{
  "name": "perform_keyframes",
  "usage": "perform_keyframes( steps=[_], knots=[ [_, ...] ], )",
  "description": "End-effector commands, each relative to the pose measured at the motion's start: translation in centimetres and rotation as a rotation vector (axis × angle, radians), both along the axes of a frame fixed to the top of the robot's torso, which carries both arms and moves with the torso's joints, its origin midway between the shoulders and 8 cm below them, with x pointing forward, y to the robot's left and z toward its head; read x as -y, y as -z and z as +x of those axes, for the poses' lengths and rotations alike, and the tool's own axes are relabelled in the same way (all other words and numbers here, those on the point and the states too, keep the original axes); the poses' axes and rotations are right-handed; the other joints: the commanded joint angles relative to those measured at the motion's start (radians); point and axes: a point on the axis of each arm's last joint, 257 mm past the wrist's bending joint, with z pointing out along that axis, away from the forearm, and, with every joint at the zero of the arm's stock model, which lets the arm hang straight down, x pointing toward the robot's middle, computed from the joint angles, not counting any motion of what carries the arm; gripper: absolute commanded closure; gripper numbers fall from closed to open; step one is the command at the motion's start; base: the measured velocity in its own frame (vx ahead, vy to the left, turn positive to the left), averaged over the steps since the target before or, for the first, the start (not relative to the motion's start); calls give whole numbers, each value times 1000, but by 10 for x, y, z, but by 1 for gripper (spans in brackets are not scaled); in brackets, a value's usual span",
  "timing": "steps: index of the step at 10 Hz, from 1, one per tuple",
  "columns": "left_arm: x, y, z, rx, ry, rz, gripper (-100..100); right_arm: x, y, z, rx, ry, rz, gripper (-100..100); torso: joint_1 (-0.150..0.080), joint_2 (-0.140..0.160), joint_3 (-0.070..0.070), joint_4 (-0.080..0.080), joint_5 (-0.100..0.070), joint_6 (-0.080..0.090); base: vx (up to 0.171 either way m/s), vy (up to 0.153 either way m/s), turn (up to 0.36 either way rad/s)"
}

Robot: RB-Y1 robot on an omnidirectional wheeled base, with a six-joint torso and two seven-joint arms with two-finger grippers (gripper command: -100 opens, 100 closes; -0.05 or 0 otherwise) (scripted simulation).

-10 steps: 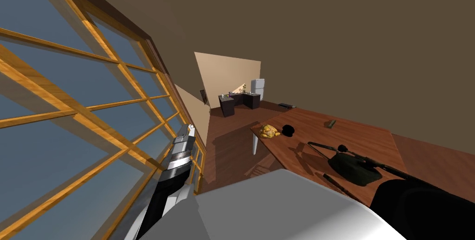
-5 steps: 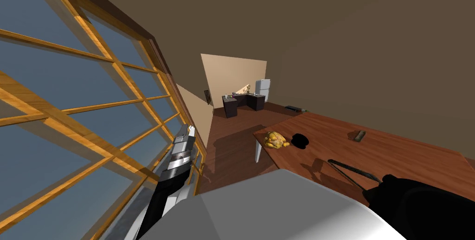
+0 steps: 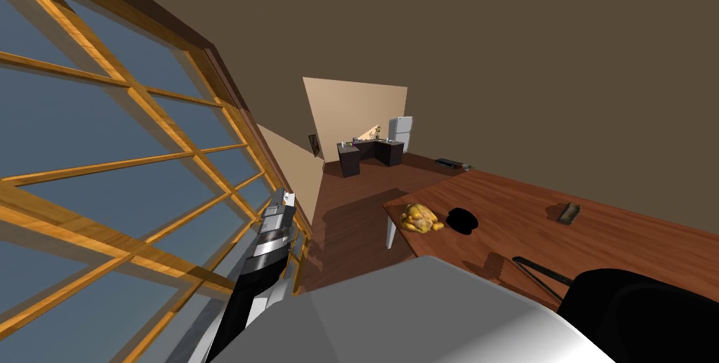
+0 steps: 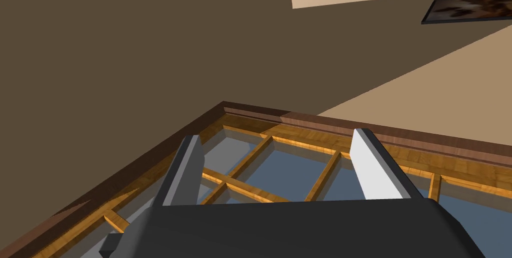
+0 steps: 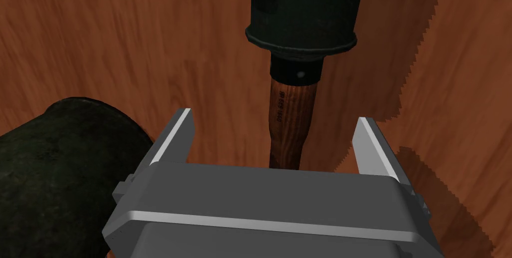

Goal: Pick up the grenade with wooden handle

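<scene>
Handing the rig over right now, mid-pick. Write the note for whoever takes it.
Right gripper: open, fingers either side of the grenade's wooden handle, not closed on it.
Grenade lies on the reddish wooden table, a dark rounded object beside the gripper.
Left gripper: open, empty, raised by the window.
Done: approach and alignment. Left to do: close on the handle, lift.

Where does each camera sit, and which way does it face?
Head view: on the head, roughly level across the room, the wooden table at lower right; the left end effector shows beside the window.
Left wrist view: on the left hand, along its open fingers, away from the table.
Right wrist view: on the right hand, along the open right end effector at the grenade.
Head and right wrist views share the table.
</scene>
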Motion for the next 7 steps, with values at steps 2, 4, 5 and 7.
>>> perform_keyframes(
  steps=[2,4,5,7],
  knots=[
    [0,0,0,0,0,0,0,-9,10,-3,-1,12,1,-100,0,1,0,0,0,0,-9,-14,38],
    [0,0,0,0,0,0,0,-18,21,-6,-2,24,3,-100,-3,3,2,1,-1,0,-39,-59,87],
    [0,0,0,0,0,0,0,-15,18,-4,-1,19,3,-100,-3,4,2,1,-1,0,-20,-26,16],
    [0,0,0,0,0,0,0,-16,19,-4,-1,21,4,100,-1,2,1,1,0,0,0,0,0]
  ],
)
